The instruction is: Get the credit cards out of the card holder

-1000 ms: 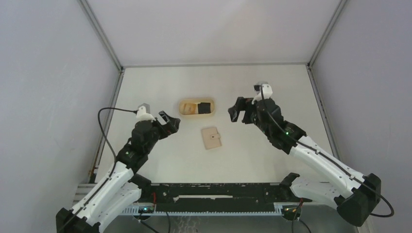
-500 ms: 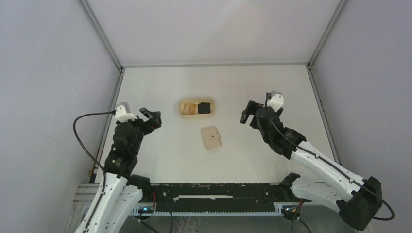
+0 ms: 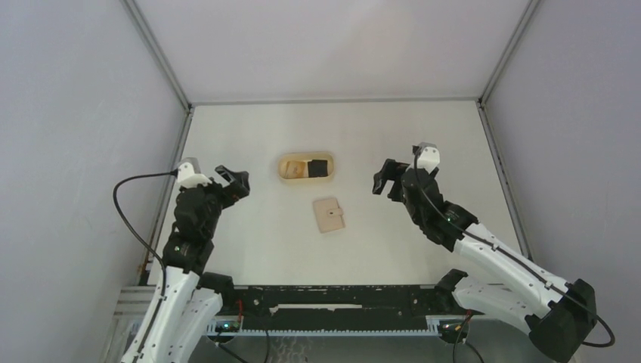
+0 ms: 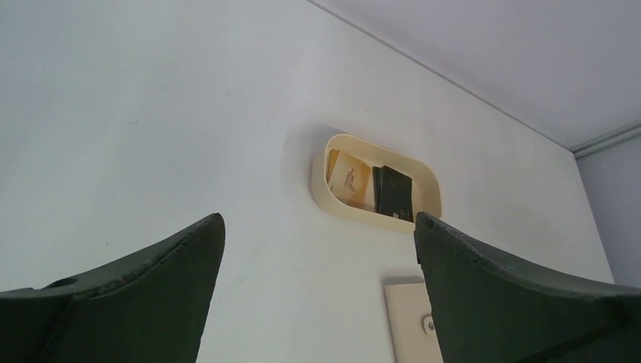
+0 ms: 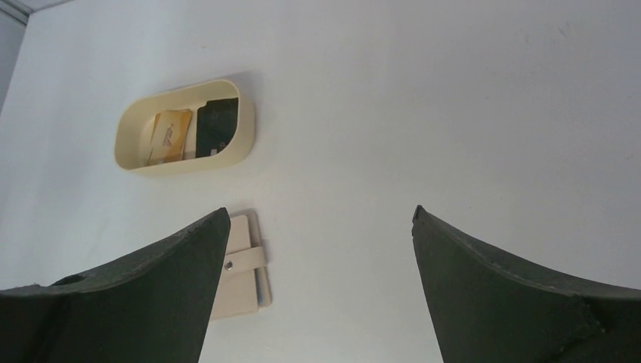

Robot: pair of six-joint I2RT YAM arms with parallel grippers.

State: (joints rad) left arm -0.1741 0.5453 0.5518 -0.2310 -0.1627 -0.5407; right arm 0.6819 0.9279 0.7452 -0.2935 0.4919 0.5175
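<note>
Both arms have pulled back from the middle since a second ago. Your left gripper [image 3: 233, 182] went out toward 9 o'clock and your right gripper [image 3: 384, 177] went toward 3 o'clock. In the last half second they hardly moved.

Some things you cannot see well. In the left wrist view only a corner of the card holder [image 3: 327, 221] shows, cut off by the bottom edge and one finger. In the right wrist view a finger hides the holder's left part. You cannot tell if any card is inside it. The print on the tan card [image 5: 170, 134] is too small to read.

From above, the holder lies flat on the table [image 3: 378, 128], near the middle. The left gripper is at its 10 o'clock and the right gripper at its 2 o'clock, both well apart from it. Both grippers are wide open and hold nothing.

The holder is a small beige flat square. It is folded shut, with a short tab [image 5: 255, 257] and a dark dot [image 5: 227, 265] on it. The oval tray [image 5: 189, 165] sits near it at 11 o'clock. The tan card and a black card [image 5: 215, 127] lie side by side in the tray.
</note>
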